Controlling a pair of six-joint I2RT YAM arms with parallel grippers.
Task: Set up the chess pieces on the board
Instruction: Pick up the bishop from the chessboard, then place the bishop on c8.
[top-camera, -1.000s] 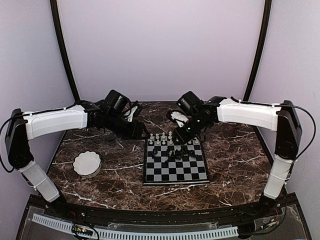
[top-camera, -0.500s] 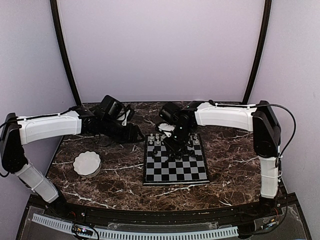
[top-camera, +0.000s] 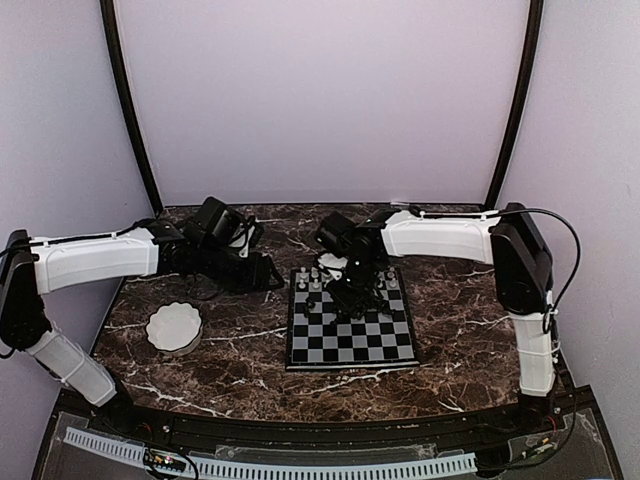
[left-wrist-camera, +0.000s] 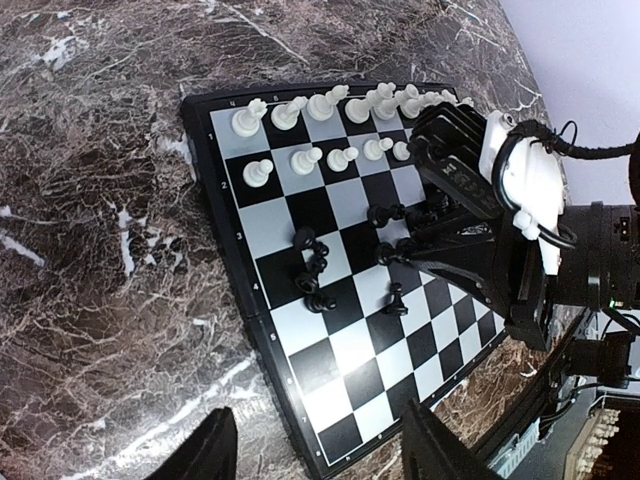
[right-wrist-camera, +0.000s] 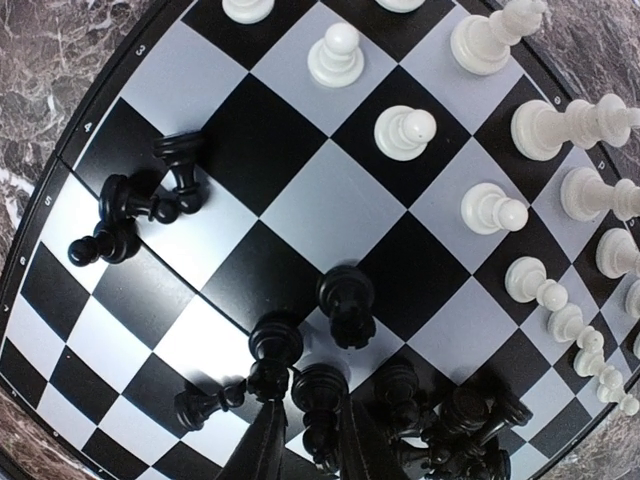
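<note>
The right end effector has swung down onto the black pieces heaped on the middle of the board, its jaws narrowing round one with the grip unclear, while the left end effector, apart and empty, has backed off, so the black ranks remain unset.

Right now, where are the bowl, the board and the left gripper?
bowl (top-camera: 174, 328): top view, bare inside.
board (top-camera: 350, 346): top view, bare near square.
left gripper (left-wrist-camera: 315, 412): left wrist view, gap between fingertips.
</note>
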